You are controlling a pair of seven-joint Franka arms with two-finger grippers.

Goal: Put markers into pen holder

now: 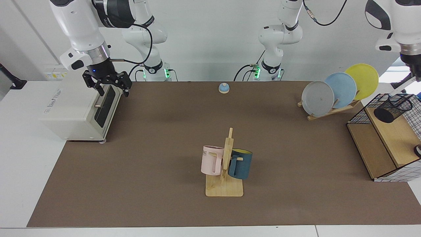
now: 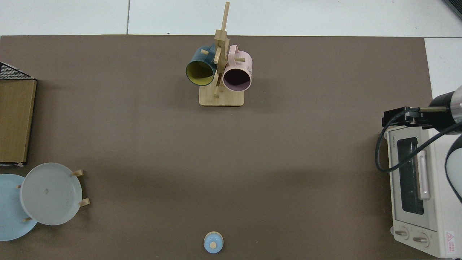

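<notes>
A robotics lab: two white arms bolted by a brown-matted table (image 1: 164, 131) with staged kitchenware

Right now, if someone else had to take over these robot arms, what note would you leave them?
Left gripper: shut on the slim white marker with a blue end, held slanted just above the small black wire-mesh pen holder.
Right gripper: open, empty, waiting over the white toaster oven.
The pen holder sits on the wooden shelf of a square wire-grid basket.
Done: marker picked up and brought to the holder.
Left: lower it in, then release.
</notes>
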